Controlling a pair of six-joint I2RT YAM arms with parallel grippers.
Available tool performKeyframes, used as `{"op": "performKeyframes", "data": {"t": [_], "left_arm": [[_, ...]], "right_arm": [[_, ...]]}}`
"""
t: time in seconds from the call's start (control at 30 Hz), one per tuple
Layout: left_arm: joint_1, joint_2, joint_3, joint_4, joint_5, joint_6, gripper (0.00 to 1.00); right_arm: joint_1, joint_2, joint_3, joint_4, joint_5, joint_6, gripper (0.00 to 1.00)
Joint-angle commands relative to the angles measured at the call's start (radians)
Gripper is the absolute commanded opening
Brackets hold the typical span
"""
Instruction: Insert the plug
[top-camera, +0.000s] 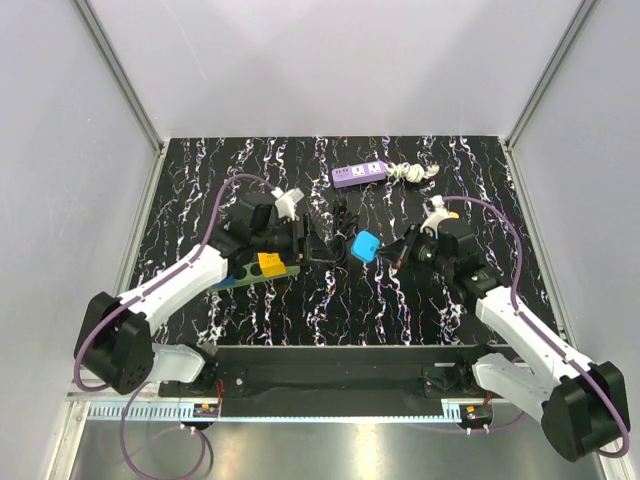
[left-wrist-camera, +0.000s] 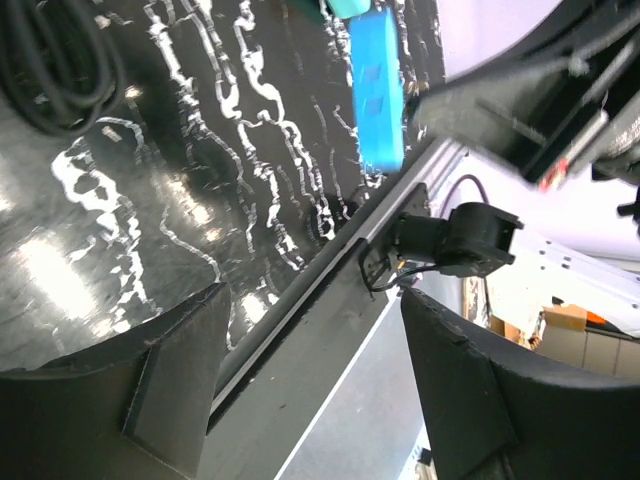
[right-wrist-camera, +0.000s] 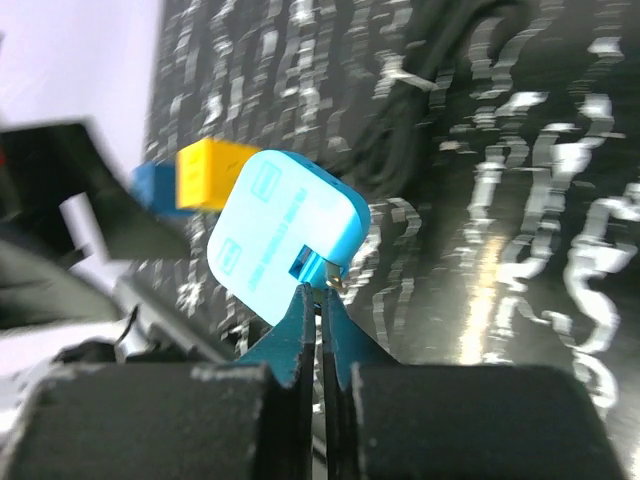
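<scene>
The light blue square plug (top-camera: 365, 245) hangs just above the middle of the table. My right gripper (top-camera: 398, 250) is shut on a prong at the plug's edge, and in the right wrist view the plug (right-wrist-camera: 285, 235) sits just beyond the closed fingertips of that gripper (right-wrist-camera: 322, 295). A purple power strip (top-camera: 360, 174) lies at the back of the table. My left gripper (top-camera: 312, 243) is left of the plug and stands open. In the left wrist view nothing lies between that gripper's (left-wrist-camera: 310, 350) fingers, and the plug (left-wrist-camera: 378, 90) shows ahead of them.
A yellow block on a blue and green piece (top-camera: 268, 263) sits under the left arm. A coil of black cable (top-camera: 340, 215) lies behind the left gripper. A bundled white cable (top-camera: 412, 173) lies right of the power strip. Grey walls enclose the table.
</scene>
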Motion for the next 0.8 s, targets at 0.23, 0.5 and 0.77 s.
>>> {"op": "performKeyframes", "data": {"t": [0.23, 0.5, 0.77], "left_arm": [[-0.044, 0.107, 0.132, 0.098, 0.02, -0.042, 0.72], [-0.096, 0.186, 0.17, 0.151, 0.03, -0.082, 0.72], [-0.099, 0.189, 0.161, 0.133, -0.028, -0.08, 0.72]], "right_arm": [[0.094, -0.031, 0.034, 0.157, -0.07, 0.033, 0.0], [0.112, -0.04, 0.025, 0.17, -0.091, 0.026, 0.0], [0.117, -0.031, -0.004, 0.106, -0.039, -0.011, 0.0]]}}
